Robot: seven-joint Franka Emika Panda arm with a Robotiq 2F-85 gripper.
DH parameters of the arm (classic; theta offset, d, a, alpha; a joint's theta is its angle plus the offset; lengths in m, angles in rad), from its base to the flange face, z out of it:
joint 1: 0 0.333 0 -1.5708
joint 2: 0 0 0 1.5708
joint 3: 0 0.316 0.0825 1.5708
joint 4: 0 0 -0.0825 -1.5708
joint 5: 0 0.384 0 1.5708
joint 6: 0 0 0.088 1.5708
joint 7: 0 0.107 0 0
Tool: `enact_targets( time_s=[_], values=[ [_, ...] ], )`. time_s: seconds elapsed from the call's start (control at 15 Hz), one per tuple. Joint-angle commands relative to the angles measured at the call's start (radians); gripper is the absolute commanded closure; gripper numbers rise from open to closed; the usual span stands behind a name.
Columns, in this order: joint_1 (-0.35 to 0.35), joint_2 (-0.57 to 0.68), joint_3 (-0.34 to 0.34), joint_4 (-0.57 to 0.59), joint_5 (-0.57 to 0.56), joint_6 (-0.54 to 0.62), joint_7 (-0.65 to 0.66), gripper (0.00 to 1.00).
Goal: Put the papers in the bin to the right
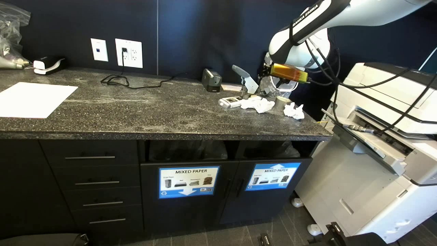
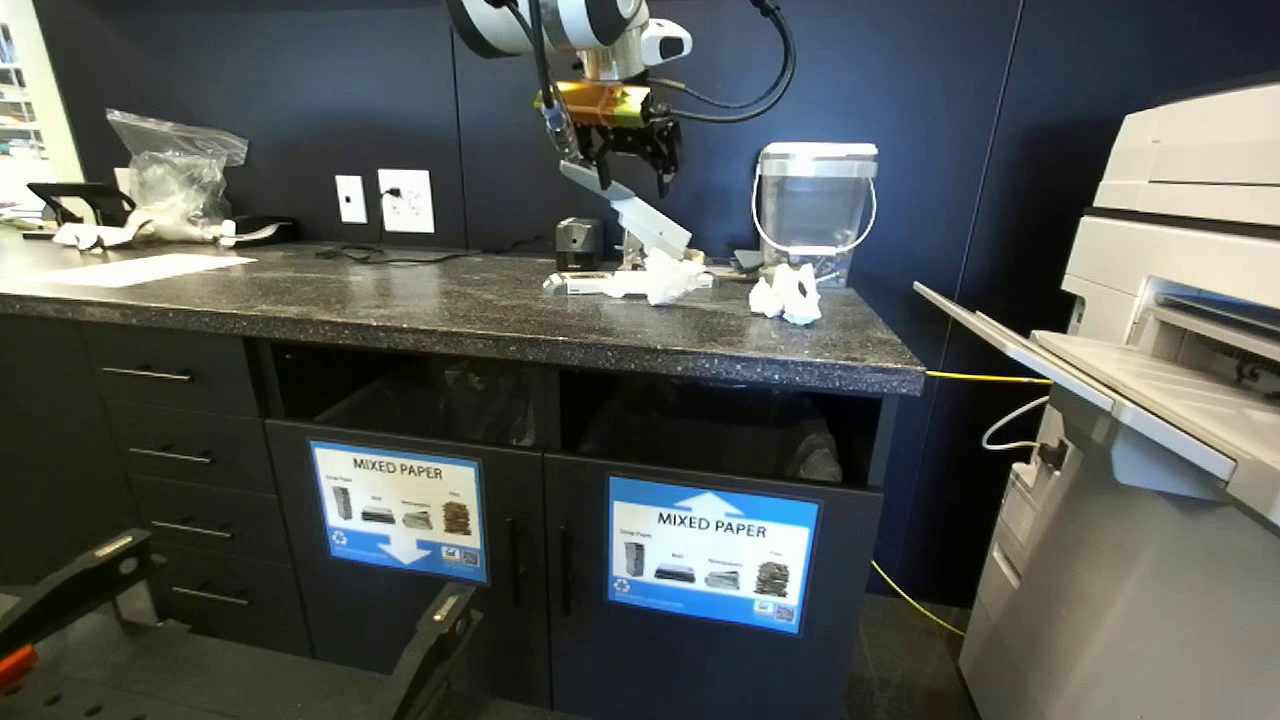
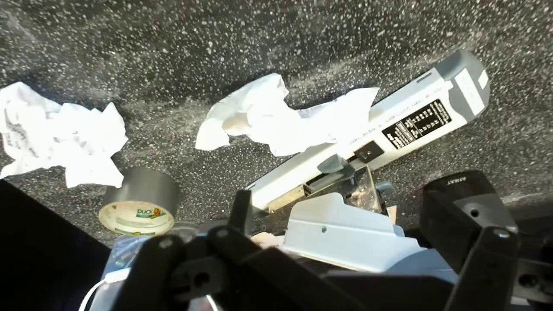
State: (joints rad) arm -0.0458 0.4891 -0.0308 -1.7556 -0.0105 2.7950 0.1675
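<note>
Two crumpled white papers lie on the counter's right part. The right paper point(image 1: 294, 111) point(image 2: 788, 295) sits near the counter's end; it is at the left in the wrist view point(image 3: 60, 134). The other paper point(image 1: 261, 105) point(image 2: 668, 277) point(image 3: 276, 116) rests against the white stapler base. The bin point(image 2: 815, 205), a translucent bucket with a whitish rim and wire handle, stands upright at the back right; it is partly hidden behind the gripper in an exterior view point(image 1: 284, 85). My gripper point(image 2: 635, 178) point(image 3: 369, 222) is open and empty, above the stapler, left of the bin.
A large stapler with a raised grey arm point(image 2: 640, 215) point(image 3: 341, 233) stands beneath the gripper. A tape roll point(image 1: 282, 102) point(image 3: 140, 198) sits between the papers. A pencil sharpener point(image 1: 211, 81) point(image 2: 578, 245) is behind. A flat sheet point(image 1: 34, 99) lies left; a printer point(image 1: 368, 136) stands right.
</note>
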Motion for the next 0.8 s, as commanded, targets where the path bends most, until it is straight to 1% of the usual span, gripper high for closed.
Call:
enact_targets(
  time_s=[0.0,0.33,0.6,0.73],
  values=[
    [0.056,0.146,-0.059,0.184,-0.011,-0.04,0.053,0.0],
    [0.047,0.337,-0.05,0.423,-0.042,-0.148,-0.054,0.0],
    [0.047,0.476,-0.063,0.611,-0.088,-0.23,-0.114,0.0],
    [0.042,0.535,-0.065,0.701,-0.104,-0.299,-0.142,0.0]
  ],
)
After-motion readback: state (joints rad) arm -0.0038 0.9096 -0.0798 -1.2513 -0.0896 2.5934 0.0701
